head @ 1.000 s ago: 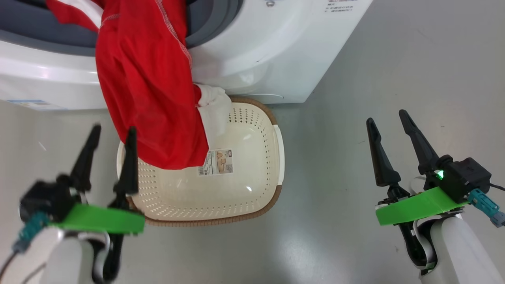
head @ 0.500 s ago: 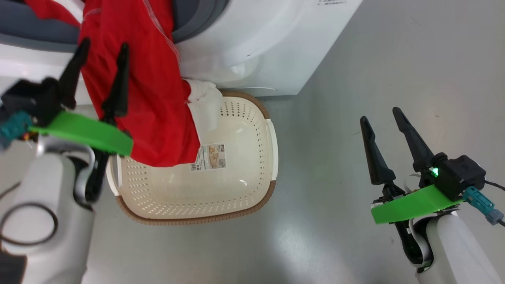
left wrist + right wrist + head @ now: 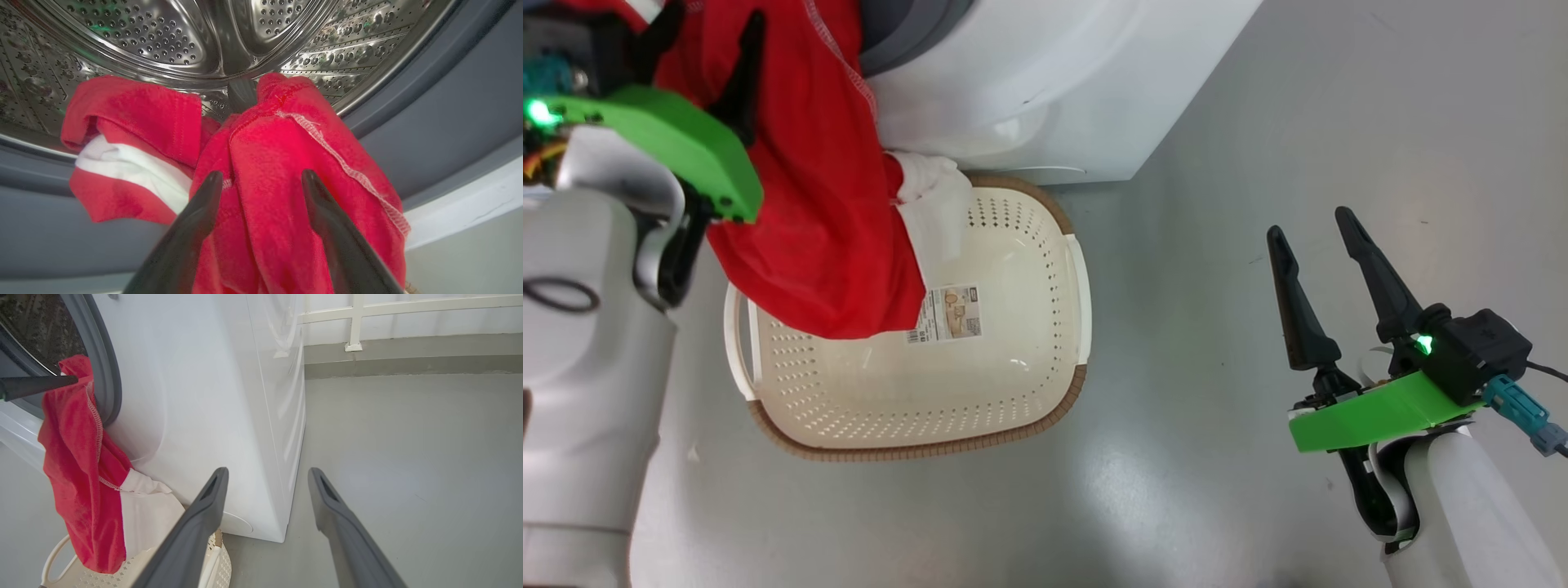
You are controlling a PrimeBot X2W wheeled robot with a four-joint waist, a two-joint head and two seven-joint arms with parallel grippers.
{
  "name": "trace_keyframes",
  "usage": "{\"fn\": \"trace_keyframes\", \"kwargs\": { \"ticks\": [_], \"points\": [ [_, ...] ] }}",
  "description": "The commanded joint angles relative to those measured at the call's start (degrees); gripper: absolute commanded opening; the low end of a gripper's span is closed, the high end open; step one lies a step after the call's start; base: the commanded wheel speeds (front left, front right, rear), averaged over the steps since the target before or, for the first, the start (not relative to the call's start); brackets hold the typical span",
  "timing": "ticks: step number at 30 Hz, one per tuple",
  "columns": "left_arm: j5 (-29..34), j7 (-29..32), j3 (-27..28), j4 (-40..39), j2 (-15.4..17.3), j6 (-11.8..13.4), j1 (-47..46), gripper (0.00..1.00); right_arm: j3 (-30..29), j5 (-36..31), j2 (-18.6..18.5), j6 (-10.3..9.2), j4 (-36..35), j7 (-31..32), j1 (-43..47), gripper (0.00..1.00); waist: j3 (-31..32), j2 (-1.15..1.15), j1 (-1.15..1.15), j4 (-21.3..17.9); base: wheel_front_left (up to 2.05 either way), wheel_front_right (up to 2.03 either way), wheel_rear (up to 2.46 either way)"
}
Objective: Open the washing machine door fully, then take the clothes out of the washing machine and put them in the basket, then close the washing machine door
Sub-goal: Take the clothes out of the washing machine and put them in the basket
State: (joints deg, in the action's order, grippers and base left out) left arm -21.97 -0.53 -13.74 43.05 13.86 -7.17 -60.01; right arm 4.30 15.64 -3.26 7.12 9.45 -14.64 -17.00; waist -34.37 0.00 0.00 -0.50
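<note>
Bright even light; floor (image 3: 1143, 482) glare; drum (image 3: 171, 36) glints.

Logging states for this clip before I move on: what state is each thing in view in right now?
washing machine: mouth uncovered, drum visible.
hanging red garment: draped out over the grey ring, down over the basket.
second red-and-white garment: lying at the drum mouth.
basket: upright on the floor, no garment fully inside.
left gripper: open, fingers astride the hanging garment.
right gripper: open, empty, above the floor.

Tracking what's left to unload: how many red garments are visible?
2. One garment hangs over the grey ring above the basket; a white-banded garment lies on the ring beside it. Others may be hidden.
</note>
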Motion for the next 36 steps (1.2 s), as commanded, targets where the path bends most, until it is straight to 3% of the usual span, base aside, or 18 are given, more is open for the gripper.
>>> {"fn": "trace_keyframes", "kwargs": {
  "ticks": [1, 15, 16, 17, 18, 24, 36],
  "points": [
    [-0.67, 0.54, 0.82, -0.01, 2.99, -0.32, -1.72, 1.0, 1.34, -0.36, 0.32, 0.36, -1.21, -0.36, -0.14, 1.0, -0.16, 0.0, 0.0, -0.16, 0.0, 0.0, 0.0],
    [-9.13, 4.69, -8.67, 9.63, 4.4, -0.32, -9.1, 0.98, 1.42, 0.19, 0.37, 0.36, -1.62, -0.36, -0.84, 1.0, -1.29, 0.0, 0.0, -1.14, 0.0, 0.0, 0.0],
    [-9.58, 4.44, -9.28, 9.99, 4.55, -0.32, -9.3, 0.52, 1.42, 0.22, 0.37, 0.36, -1.66, -0.36, -0.88, 1.0, -1.32, 0.0, 0.0, -1.15, 0.0, 0.0, 0.0],
    [-9.94, 3.84, -9.91, 10.16, 4.68, -0.32, -9.49, 0.42, 1.41, 0.23, 0.37, 0.36, -1.68, -0.36, -0.95, 1.0, -1.33, 0.0, 0.0, -1.14, 0.0, 0.0, 0.0],
    [-10.35, 3.34, -10.47, 10.46, 4.77, -0.32, -9.6, 0.0, 1.39, 0.25, 0.37, 0.36, -1.71, -0.36, -1.01, 1.0, -1.32, 0.0, 0.0, -1.12, 0.0, 0.0, 0.0],
    [-13.39, -1.26, -13.5, 10.87, 5.05, -0.32, -9.27, 0.0, 1.16, 0.13, 0.37, 0.36, -1.86, -0.36, -0.97, 1.0, -1.07, 0.0, 0.0, -0.73, 0.0, 0.0, 0.0],
    [-16.96, -12.67, -14.54, 11.3, 4.67, -0.32, -2.92, 0.0, 0.74, -0.14, 0.38, 0.36, -1.71, -0.36, 0.58, 1.0, 1.0, 0.0, 0.0, 0.35, 0.0, 0.0, 0.0]
  ]
}}
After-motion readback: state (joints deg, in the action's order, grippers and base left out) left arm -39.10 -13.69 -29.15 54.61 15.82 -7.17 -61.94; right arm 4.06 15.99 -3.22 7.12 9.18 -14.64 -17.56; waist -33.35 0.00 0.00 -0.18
